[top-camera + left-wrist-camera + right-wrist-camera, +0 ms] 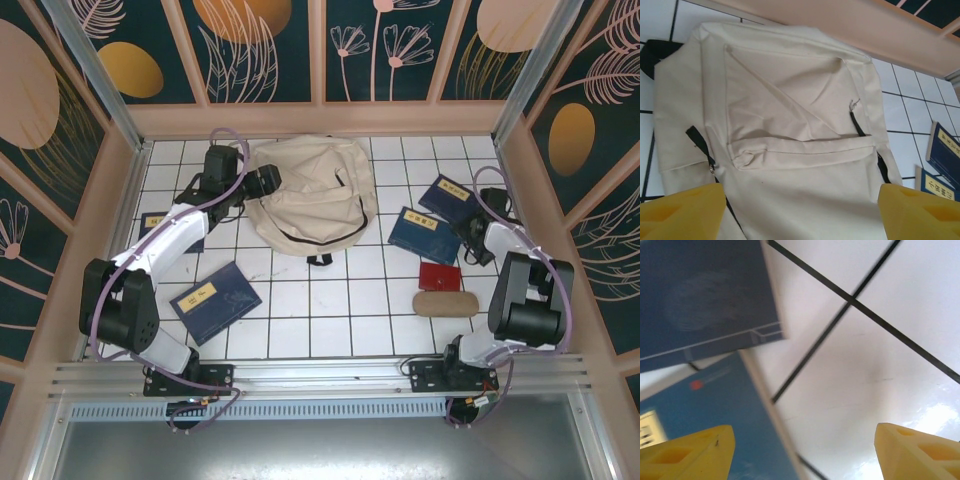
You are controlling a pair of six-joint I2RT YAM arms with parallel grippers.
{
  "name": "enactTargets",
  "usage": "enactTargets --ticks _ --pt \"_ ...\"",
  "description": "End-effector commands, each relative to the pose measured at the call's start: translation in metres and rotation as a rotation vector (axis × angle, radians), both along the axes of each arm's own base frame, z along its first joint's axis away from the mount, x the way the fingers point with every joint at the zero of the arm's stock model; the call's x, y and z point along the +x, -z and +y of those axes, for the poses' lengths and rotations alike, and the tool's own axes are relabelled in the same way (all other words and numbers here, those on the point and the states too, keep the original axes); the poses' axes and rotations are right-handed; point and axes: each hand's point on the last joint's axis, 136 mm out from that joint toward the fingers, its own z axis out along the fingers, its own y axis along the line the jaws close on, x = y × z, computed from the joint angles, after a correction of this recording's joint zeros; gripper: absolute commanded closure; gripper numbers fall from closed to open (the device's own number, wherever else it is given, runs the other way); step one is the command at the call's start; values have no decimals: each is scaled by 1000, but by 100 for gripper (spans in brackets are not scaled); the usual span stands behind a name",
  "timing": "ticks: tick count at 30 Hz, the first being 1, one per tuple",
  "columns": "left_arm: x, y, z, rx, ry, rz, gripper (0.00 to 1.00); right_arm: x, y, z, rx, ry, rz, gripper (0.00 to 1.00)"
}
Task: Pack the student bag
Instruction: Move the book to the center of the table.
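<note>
We are judging packing barely begun: books (215, 300) lying outside the student bag (310, 200); left gripper (800, 212) and right gripper (805, 452) spread, empty.

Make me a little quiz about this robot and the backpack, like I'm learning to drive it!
1. True or false: the red book is inside the backpack.
2. Which is nearest the right hand? A) blue books B) the backpack C) a water bottle
3. Fill in: the left hand hangs over the backpack with its fingers ___.
Key: 1 false, it lies out on the table; 2 A; 3 open.
</note>
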Motion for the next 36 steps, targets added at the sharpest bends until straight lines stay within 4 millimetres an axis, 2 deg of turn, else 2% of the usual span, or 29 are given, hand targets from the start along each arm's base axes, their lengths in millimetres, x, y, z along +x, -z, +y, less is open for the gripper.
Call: enactTargets --ticks 1,7,15,20,24,25,26,27,28,31,33,36 --pt "-4 -10 -13 -61 40 -19 19 -5 16 7 42 -45 40 25" --pt "-4 -13 -28 -89 74 -20 17 3 26 38 216 -96 8 32" --pt "-3 -14 -48 -117 110 -13 16 6 25 84 353 -164 -4 55" --pt "-3 -13 -69 -125 151 -2 16 6 17 123 366 -218 -4 62" --pt "-4 -11 -92 -151 184 14 16 10 10 168 413 -326 -10 64" --pt "-5 -9 -98 -168 181 28 16 10 9 174 406 -340 -3 64" --pt "-6 -8 -105 -187 175 46 16 9 9 172 382 -338 12 64" --pt "-7 -11 -113 -210 174 59 17 9 6 163 333 -317 28 63" --pt "-8 -2 -124 -220 180 92 18 9 1 148 268 -282 37 62" --pt "-17 0 -158 -269 209 122 19 18 -19 116 168 -240 -22 48" --pt "-24 5 -181 -316 226 151 19 32 -26 108 174 -269 -73 37" --pt "-32 20 -210 -339 249 204 21 61 -24 116 188 -392 -83 33"
